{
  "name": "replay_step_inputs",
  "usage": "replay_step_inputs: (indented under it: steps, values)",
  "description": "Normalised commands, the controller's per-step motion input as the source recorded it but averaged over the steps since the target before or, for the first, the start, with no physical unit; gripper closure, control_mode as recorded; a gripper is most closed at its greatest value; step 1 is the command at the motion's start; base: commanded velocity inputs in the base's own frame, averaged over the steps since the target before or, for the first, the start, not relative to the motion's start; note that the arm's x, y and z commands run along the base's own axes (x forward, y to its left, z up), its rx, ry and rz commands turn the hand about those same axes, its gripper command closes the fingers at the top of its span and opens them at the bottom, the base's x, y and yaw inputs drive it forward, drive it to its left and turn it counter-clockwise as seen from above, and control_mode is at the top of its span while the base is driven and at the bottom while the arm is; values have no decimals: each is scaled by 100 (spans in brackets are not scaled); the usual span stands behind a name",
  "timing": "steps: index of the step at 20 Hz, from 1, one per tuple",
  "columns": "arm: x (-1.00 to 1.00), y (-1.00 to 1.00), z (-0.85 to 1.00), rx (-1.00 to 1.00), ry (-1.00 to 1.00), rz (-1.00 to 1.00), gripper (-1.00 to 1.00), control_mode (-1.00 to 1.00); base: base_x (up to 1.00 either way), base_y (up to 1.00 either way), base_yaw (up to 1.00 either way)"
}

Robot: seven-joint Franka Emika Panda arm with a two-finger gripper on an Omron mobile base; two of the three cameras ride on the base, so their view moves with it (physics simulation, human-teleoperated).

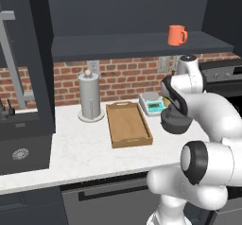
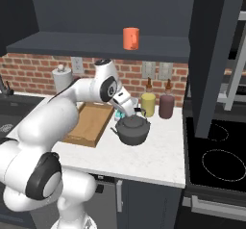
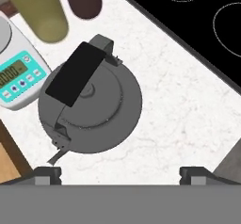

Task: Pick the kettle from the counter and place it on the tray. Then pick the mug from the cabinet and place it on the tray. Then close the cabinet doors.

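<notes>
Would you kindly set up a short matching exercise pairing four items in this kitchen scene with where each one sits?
Things:
1. kettle
2. mug
3. tray
4. scale

Places:
A. on the cabinet shelf
B. on the counter, below the open tool
C. between the paper towel roll and the kettle
D. against the brick wall, beside the tray's far end

Pairs: 1-B, 2-A, 3-C, 4-D

the kettle (image 2: 132, 129) sits on the tabletop (image 2: 158, 156), right of the tray (image 2: 89, 123) and before the scale (image 1: 152, 103). two bottles (image 2: 148, 104) stand behind it; the stove (image 2: 218, 158) lies right. the mug (image 2: 130, 38) rests on the cabinet shelf (image 2: 96, 45) above.
</notes>
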Motion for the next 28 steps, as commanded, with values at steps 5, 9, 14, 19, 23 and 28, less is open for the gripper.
replay_step_inputs:
  steps: [5, 9, 14, 19, 23, 28]
  values:
    - [27, -3, -12, 0, 0, 0, -100, -100, 0, 0, 0]
    - [26, -4, -12, 0, 0, 0, -100, -100, 0, 0, 0]
    - [21, -5, -15, 0, 0, 0, -100, -100, 0, 0, 0]
    - [21, -5, -15, 0, 0, 0, -100, -100, 0, 0, 0]
    - [23, -5, -14, 0, 0, 0, -100, -100, 0, 0, 0]
    - [19, -3, -12, 0, 0, 0, -100, -100, 0, 0, 0]
